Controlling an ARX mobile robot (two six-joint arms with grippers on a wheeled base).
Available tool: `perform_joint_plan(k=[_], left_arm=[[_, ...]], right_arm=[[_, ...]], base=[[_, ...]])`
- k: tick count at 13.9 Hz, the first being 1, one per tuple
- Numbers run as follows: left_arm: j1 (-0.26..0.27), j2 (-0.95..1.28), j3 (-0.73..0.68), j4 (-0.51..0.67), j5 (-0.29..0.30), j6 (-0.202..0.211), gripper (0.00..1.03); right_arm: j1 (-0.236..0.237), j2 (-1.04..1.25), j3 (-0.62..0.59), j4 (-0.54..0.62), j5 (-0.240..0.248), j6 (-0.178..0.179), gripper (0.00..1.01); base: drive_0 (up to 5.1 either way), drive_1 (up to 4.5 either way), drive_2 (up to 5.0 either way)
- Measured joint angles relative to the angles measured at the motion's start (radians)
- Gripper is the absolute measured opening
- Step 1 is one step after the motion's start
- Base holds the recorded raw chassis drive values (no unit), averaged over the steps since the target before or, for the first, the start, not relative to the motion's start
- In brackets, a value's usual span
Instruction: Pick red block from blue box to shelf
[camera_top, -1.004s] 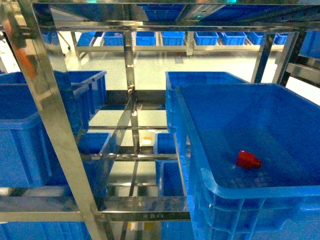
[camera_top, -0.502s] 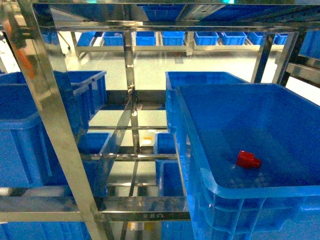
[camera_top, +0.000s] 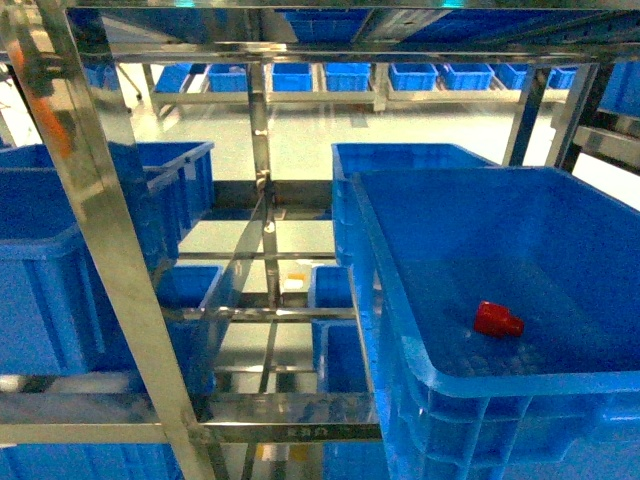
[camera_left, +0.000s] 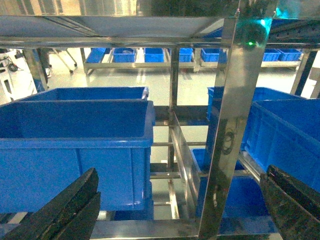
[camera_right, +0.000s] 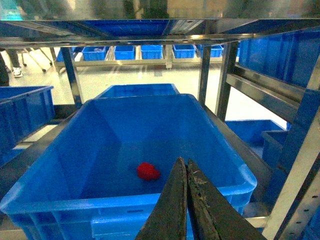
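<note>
- 1 red block (camera_top: 498, 319) lay on its side on the floor of 1 blue box (camera_top: 420, 370), toward the box's front edge and roughly midway between its side walls.
- That box sat on the shelf (camera_top: 110, 260), at the right end of its tier; 1 more blue crate (camera_top: 40, 270) stood at the left end.
- The right gripper (camera_right: 186, 172) hung above the box's front rim, fingers pressed together, holding nothing.
- The left gripper (camera_left: 180, 200) had its 2 fingers (camera_left: 65, 210) spread wide, empty.

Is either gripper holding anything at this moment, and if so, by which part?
Nothing is held. The right gripper is shut on nothing, the left gripper is open, and the red block lies on the blue box floor.
</note>
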Motion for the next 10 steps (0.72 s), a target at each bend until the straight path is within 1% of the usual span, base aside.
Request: perform_joint_plan(k=[1, 2, 4, 6, 9, 10], left_arm=[[0.000, 0.000, 0.000, 0.000, 0.000, 0.000, 0.98], [0.000, 0.000, 0.000, 0.000, 0.000, 0.000, 0.98], [0.000, 0.000, 0.000, 0.000, 0.000, 0.000, 0.98], [0.000, 0.000, 0.000, 0.000, 0.000, 0.000, 0.98], [0.000, 0.000, 0.000, 0.000, 0.000, 0.000, 0.98], [0.000, 0.000, 0.000, 0.000, 0.000, 0.000, 0.98]], right_arm=[[0.000, 0.000, 0.000, -0.002, 0.000, 0.000, 0.02], [0.000, 0.000, 0.000, -0.002, 0.000, 0.000, 0.04], [0.000, 0.000, 0.000, -0.002, 0.000, 0.000, 0.28], [0.000, 0.000, 0.000, -0.002, 0.000, 0.000, 0.61], [0.000, 0.000, 0.000, -0.002, 0.000, 0.000, 0.99], [0.000, 0.000, 0.000, -0.002, 0.000, 0.000, 0.98]], base=[[0.0, 0.00, 0.0], [0.0, 0.00, 0.0], [0.0, 0.00, 0.0], [0.0, 0.00, 0.0], [0.0, 0.00, 0.0], [0.0, 0.00, 0.0]])
